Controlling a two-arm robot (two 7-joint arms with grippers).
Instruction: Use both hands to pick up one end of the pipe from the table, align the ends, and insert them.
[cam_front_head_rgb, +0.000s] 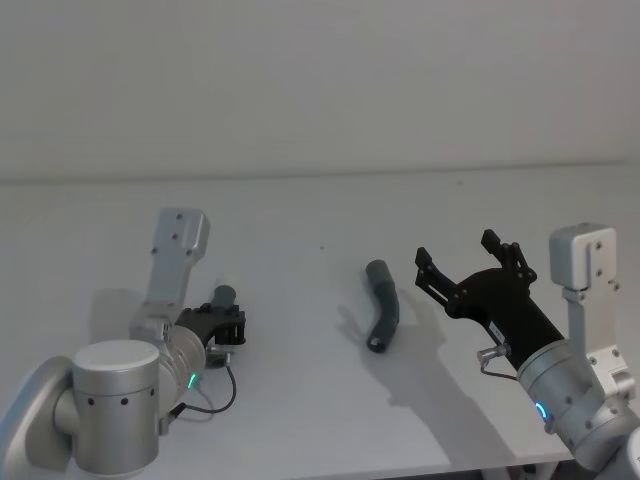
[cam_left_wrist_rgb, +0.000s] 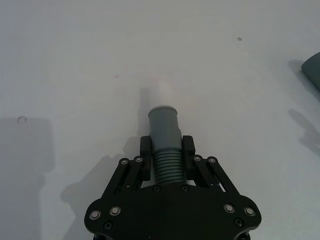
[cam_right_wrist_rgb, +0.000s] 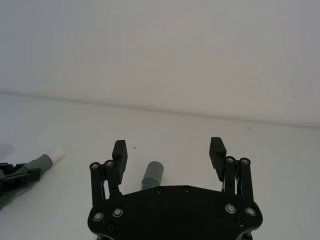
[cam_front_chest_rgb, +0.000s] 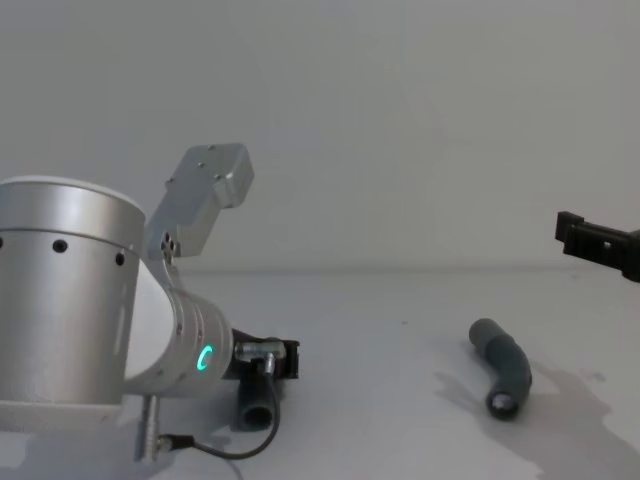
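the black left gripper (cam_left_wrist_rgb: 167, 149) sits low over the left side of the flat white table (cam_front_head_rgb: 300, 215). its two fingers are squeezed tight on the ribbed middle of one short dark grey bent pipe piece (cam_left_wrist_rgb: 165, 127). the smooth grey end of that piece sticks out past the fingers, and a white patch of light lies on the table past it. the black right gripper (cam_right_wrist_rgb: 169, 150) is up in the air over the right side of the table. its fingers are spread wide and hold nothing. the other dark grey bent pipe piece (cam_front_head_rgb: 384, 308) lies on the table by itself, between the two grippers and closer to the right one. its plain grey cuff (cam_right_wrist_rgb: 153, 172) shows in the gap of the spread fingers, not touching them.
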